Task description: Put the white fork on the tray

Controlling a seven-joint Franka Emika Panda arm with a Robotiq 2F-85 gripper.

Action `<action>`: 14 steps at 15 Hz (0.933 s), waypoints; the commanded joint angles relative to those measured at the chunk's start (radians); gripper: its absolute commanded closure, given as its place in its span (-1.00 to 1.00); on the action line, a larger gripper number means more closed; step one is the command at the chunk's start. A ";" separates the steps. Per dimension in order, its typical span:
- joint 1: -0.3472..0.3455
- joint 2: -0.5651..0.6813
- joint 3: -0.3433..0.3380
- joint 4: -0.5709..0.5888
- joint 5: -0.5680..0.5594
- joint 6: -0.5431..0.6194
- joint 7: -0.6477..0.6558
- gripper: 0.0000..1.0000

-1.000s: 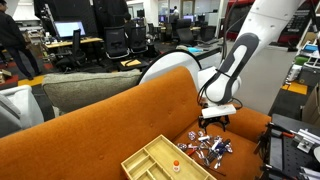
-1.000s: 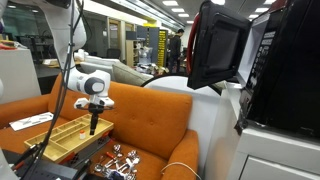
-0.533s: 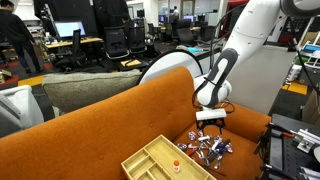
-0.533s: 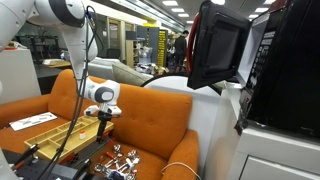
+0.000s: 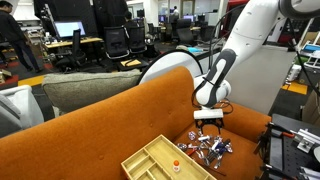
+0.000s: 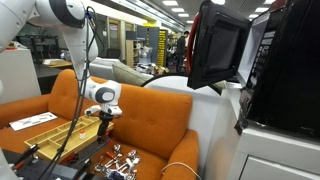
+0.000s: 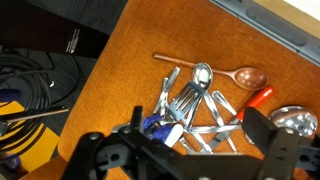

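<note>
A heap of cutlery [image 7: 195, 108] lies on the orange sofa seat. It also shows in both exterior views [image 5: 207, 147] [image 6: 118, 160]. A pale fork [image 7: 190, 100] lies in the middle of the heap, next to a white and blue handle [image 7: 165, 128]. My gripper [image 7: 197, 135] hangs above the heap, open and empty, with one finger on each side of it. It also shows in both exterior views [image 5: 209, 122] [image 6: 103, 126]. The light wooden tray [image 5: 150, 162] [image 6: 62, 131] with compartments lies on the seat beside the heap. Its edge shows in the top right corner of the wrist view.
A wooden spoon [image 7: 225, 76], a red-handled utensil [image 7: 262, 97] and a metal ladle bowl [image 7: 292, 120] lie at the heap's edge. Black cables [image 7: 40, 90] lie past the seat's edge. The sofa back [image 5: 110, 115] rises behind the tray.
A second ago the arm stood differently; the gripper has since shifted over the cutlery heap and come a little lower. In the last half second the gripper was still moving.
</note>
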 commanded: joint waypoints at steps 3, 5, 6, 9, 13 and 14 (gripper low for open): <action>-0.048 0.141 -0.008 0.149 0.148 0.084 0.126 -1.00; -0.048 0.227 -0.029 0.220 0.172 0.127 0.200 -1.00; -0.050 0.275 -0.040 0.261 0.180 0.143 0.244 -1.00; -0.061 0.393 -0.069 0.374 0.194 0.153 0.388 -1.00; -0.075 0.443 -0.079 0.407 0.155 0.158 0.470 -1.00; -0.078 0.459 -0.080 0.424 0.155 0.158 0.488 -1.00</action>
